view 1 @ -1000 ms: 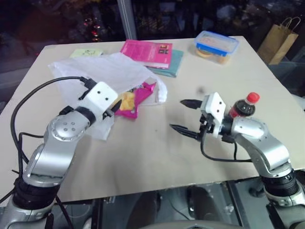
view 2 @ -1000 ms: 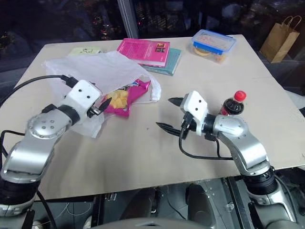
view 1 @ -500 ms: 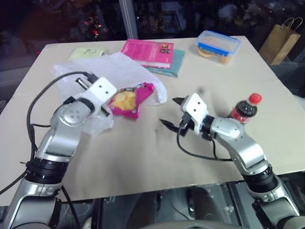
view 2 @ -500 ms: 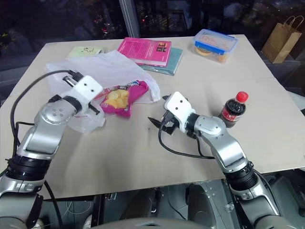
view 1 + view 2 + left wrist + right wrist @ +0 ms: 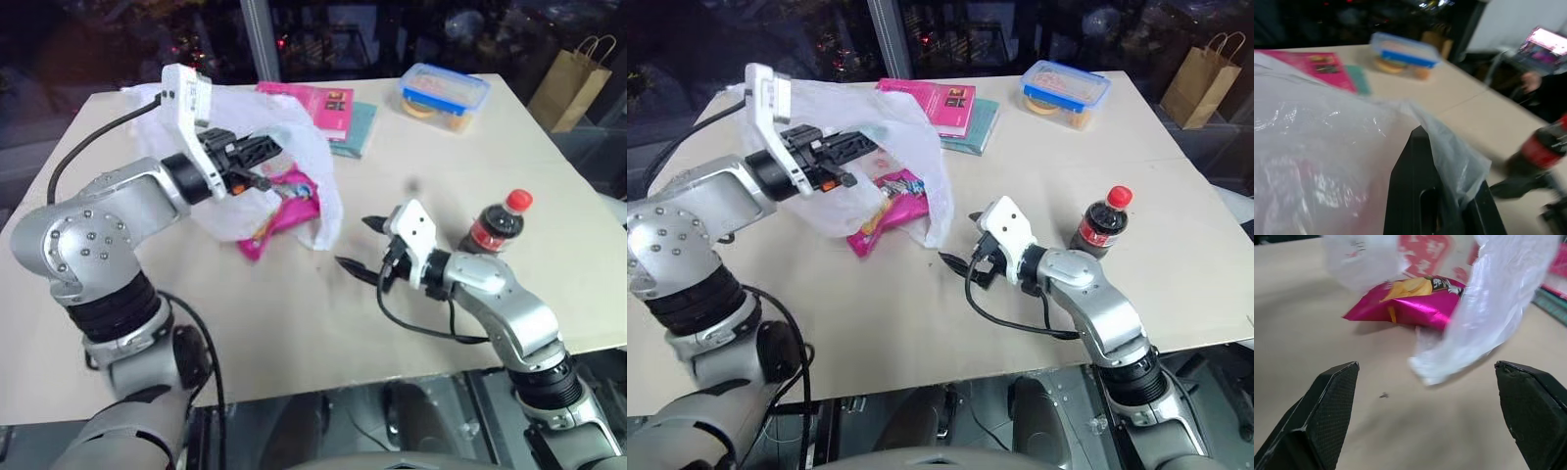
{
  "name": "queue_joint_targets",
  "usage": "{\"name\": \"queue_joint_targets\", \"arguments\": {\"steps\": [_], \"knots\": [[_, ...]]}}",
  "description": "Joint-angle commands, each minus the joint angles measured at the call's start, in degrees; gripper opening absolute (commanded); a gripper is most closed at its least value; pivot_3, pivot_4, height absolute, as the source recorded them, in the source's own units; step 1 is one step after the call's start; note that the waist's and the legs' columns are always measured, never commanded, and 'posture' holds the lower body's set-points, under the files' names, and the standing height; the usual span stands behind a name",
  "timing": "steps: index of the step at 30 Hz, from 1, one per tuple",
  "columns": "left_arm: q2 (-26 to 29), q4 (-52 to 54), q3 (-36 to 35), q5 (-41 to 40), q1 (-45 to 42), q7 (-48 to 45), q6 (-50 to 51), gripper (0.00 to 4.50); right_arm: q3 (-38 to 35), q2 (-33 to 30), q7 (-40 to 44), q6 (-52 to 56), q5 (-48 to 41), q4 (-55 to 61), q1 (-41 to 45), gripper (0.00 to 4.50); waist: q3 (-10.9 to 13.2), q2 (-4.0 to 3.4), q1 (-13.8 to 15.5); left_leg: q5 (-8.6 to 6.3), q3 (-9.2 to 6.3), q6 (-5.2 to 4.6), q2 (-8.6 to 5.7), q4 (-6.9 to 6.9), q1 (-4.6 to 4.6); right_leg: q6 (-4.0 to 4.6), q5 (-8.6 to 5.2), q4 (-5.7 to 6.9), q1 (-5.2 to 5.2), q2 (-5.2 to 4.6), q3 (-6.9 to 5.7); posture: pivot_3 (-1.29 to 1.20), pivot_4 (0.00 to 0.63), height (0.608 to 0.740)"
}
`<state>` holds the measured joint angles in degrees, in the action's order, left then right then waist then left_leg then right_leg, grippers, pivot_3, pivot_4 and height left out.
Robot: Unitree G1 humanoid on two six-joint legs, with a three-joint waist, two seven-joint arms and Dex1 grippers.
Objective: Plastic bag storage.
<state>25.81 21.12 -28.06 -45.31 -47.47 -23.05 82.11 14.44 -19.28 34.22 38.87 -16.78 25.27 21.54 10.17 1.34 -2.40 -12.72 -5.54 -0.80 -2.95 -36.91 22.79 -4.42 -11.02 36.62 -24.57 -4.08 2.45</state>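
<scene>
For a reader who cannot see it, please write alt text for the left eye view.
The left end effector is shut on the plastic bag, holding it up above a beige table; a magenta chips packet lies under the bag. The open right end effector points toward the bag's hanging edge, near a cola bottle.

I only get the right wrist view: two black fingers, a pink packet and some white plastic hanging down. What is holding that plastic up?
Observer: The left gripper is shut on the bag, with one side lifted off the table.
Operator: Anything else on the table?
Observer: A cola bottle stands upright beside the right arm.
Operator: And further back?
Observer: A blue-lidded food box sits near the far edge, and a pink book lies behind the bag.
</scene>
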Motion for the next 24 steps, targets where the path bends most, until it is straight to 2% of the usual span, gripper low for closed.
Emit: {"name": "queue_joint_targets", "arguments": {"steps": [1,3,6,8,12,16,18,21,24], "knots": [[-4.07,-1.03,-6.96,-2.65,-8.06,6.01,8.40,0.02,-3.82,-0.53,-0.95,3.00,-3.33,5.53,-1.01,4.50,0.01,0.01,0.12,0.00,-0.02,0.00,-0.01,0.00,0.00,0.00,0.00,0.01,0.00,0.00,-0.01,0.00,0.150,0.740],[-5.66,-4.93,-10.21,-2.66,-12.48,9.95,10.27,0.02,-5.24,-1.15,-1.80,3.69,-3.62,6.54,-1.53,4.50,0.01,0.01,0.22,0.00,-0.04,0.01,-0.02,-0.03,0.01,0.00,0.00,0.01,0.00,0.01,-0.02,0.00,0.150,0.740],[-4.85,-9.57,-11.20,-2.99,-16.10,13.62,10.39,0.02,-6.26,-1.83,-2.64,4.26,-3.57,6.45,-1.19,4.50,0.01,0.01,0.08,0.00,-0.02,0.01,-0.12,-0.04,-0.01,-0.01,-0.01,0.00,0.02,0.01,-0.01,0.00,0.150,0.740],[-2.81,-10.02,-8.16,-3.50,-15.81,13.66,10.39,0.02,-6.24,-1.85,-2.91,4.80,-3.83,5.76,-0.42,4.50,0.01,0.01,0.01,-0.01,0.01,0.03,-0.14,-0.02,-0.03,-0.01,-0.01,0.01,0.01,0.01,0.02,0.00,0.150,0.740],[-3.35,-9.93,-6.87,-4.15,-14.34,15.77,10.39,0.02,-4.71,-0.82,-2.59,6.54,-5.05,5.11,1.03,4.50,0.01,0.01,0.15,-0.03,0.01,0.10,-0.09,-0.02,-0.03,0.01,0.00,0.06,-0.04,0.03,0.05,0.00,0.150,0.740],[-4.71,-9.41,-6.46,-4.14,-13.64,16.91,10.39,0.02,-3.99,3.59,-3.03,11.15,-9.77,5.01,2.73,4.50,0.01,0.01,0.18,-0.03,0.01,0.11,-0.05,-0.02,-0.03,0.01,0.00,0.06,-0.04,0.01,0.06,0.00,0.150,0.740],[-4.32,-9.48,-5.43,-3.02,-12.94,16.52,9.97,0.02,-6.26,7.26,-4.24,15.95,-14.69,4.55,3.09,4.50,0.01,0.01,0.16,-0.04,-0.01,0.12,-0.05,-0.02,-0.01,0.02,0.01,0.06,-0.05,0.02,0.06,0.00,0.150,0.740],[-4.03,-10.06,-4.38,-1.90,-12.71,16.43,8.74,0.02,-9.52,8.66,-5.09,20.71,-19.10,3.92,3.55,4.50,0.01,0.01,0.22,-0.05,-0.02,0.13,-0.05,-0.02,-0.01,0.03,0.01,0.08,-0.06,0.02,0.07,0.00,0.150,0.740],[-4.18,-9.45,-2.87,-1.73,-12.00,15.61,7.98,0.02,-9.36,8.87,-7.82,21.60,-17.24,-0.69,5.29,4.50,0.01,0.01,0.31,-0.05,-0.01,0.11,-0.09,-0.02,-0.01,0.03,0.01,0.07,-0.05,0.00,0.08,0.00,0.150,0.740]]}}
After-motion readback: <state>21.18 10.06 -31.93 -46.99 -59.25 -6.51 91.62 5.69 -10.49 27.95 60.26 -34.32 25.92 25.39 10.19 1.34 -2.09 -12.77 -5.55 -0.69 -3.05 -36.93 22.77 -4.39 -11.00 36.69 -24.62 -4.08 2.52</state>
